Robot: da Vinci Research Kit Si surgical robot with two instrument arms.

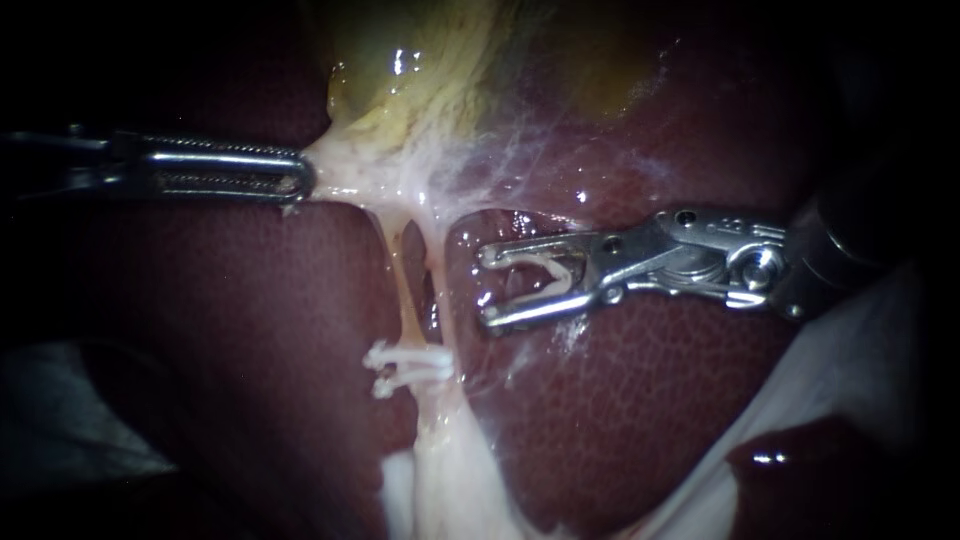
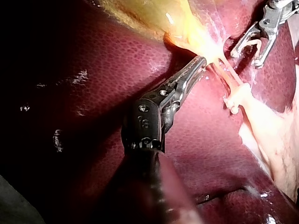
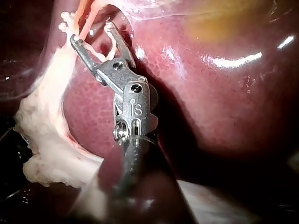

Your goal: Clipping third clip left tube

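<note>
Two instruments are showing in the endoscope view. Left instrument (image 1: 298,182) is coming in flat from the left, its jaws lying together and clamping the pale tissue at the narrow end of the gallbladder (image 1: 420,80), drawing it taut toward the left. Liver (image 1: 250,330) is lying dark red underneath.

From the clamped tissue two thin strands are running down side by side. Left tube (image 1: 402,290) is hanging tan and stretched; right tube (image 1: 434,275) is lying just beside it. Lower down, two placed clips (image 1: 405,365) are sitting one just under the other across the left tube; whether they are also catching the right tube I cannot tell.

Right instrument (image 1: 487,288) is hovering near the right tube, apart from it, above the placed clips. Its jaws are standing wide and carrying a white clip (image 1: 555,268) seated between them.
</note>
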